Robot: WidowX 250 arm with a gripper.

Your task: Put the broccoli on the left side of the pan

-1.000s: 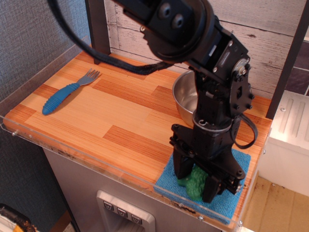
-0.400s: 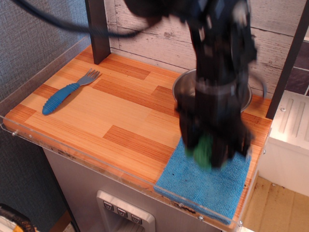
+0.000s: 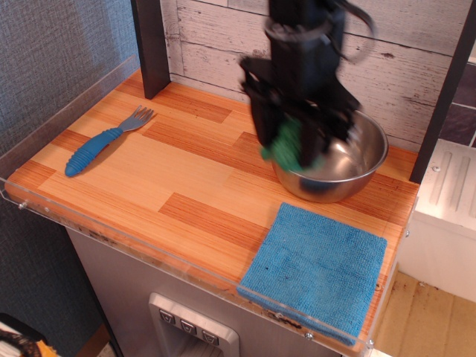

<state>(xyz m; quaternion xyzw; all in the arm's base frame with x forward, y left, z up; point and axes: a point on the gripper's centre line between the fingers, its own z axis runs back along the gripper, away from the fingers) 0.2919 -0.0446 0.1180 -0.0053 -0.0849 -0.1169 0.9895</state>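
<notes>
The pincer [image 3: 291, 145] has lifted off the blue cloth [image 3: 316, 268] and swung toward 11 o'clock, clamped on the broccoli [image 3: 283, 146]. It now hangs above the pan's [image 3: 357, 175] left rim, over the table [image 3: 186, 186]; lowering beside the pan likely remains.

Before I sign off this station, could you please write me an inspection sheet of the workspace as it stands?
Surface: wooden tabletop with a clear plastic edge.
Job's things: broccoli held above the table, at the pan's left rim; not yet set down.
Clutter: blue fork at far left; blue cloth at front right, nothing on it.
Grippers: gripper shut on the broccoli.
Cables: one black cable loops near the arm's top.
Surroundings: white plank wall behind; dark post at back left.
</notes>
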